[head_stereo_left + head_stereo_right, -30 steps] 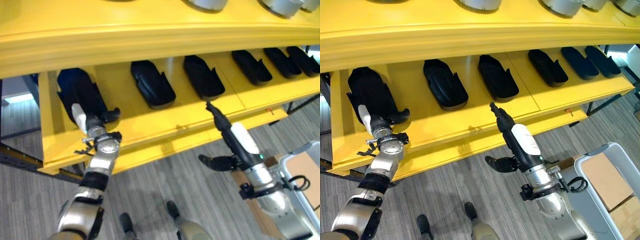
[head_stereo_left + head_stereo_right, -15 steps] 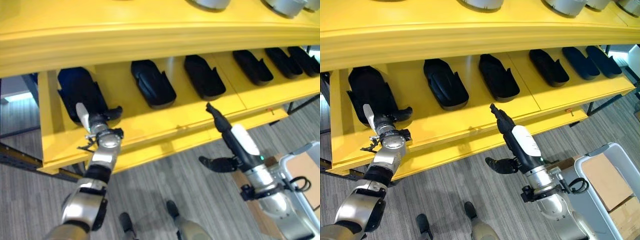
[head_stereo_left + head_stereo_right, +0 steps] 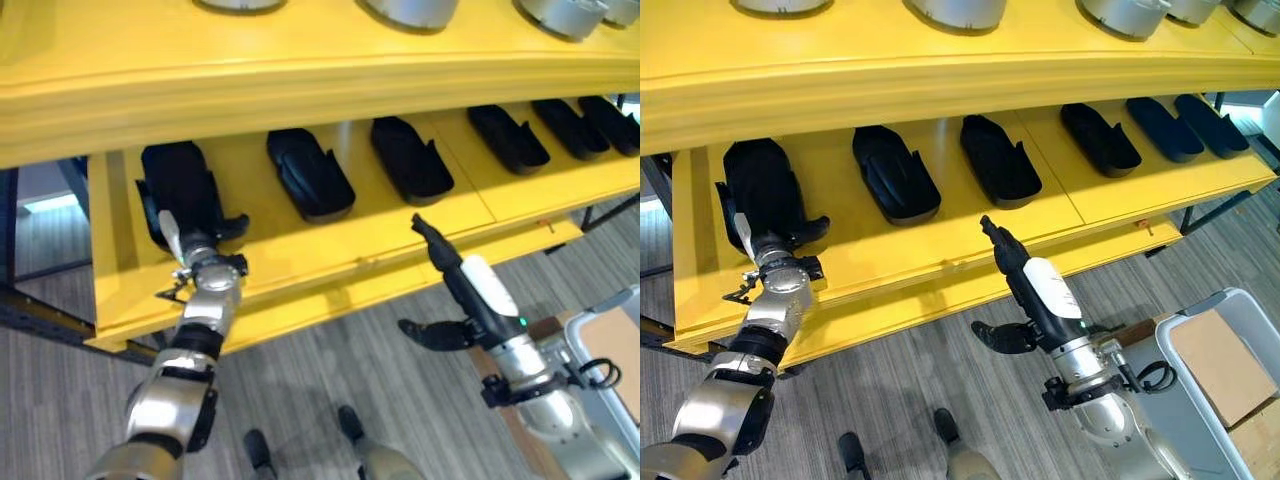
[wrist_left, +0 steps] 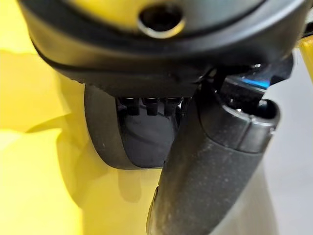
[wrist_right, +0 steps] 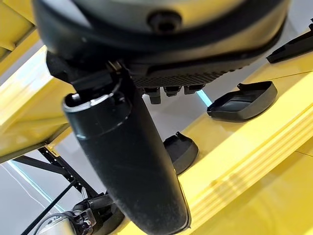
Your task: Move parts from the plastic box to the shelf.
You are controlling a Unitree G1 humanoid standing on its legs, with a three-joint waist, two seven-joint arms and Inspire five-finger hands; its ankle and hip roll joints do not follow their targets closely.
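Since a second ago the left hand (image 3: 768, 262) (grip unclear) lowered its black part (image 3: 762, 190) and turned it straighter on the shelf; release squarely. Right hand (image 3: 1025, 290) hangs open.

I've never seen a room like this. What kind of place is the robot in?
Probably a factory or warehouse: a long yellow shelf holds a row of matching black parts, and a grey plastic box stands on the floor.
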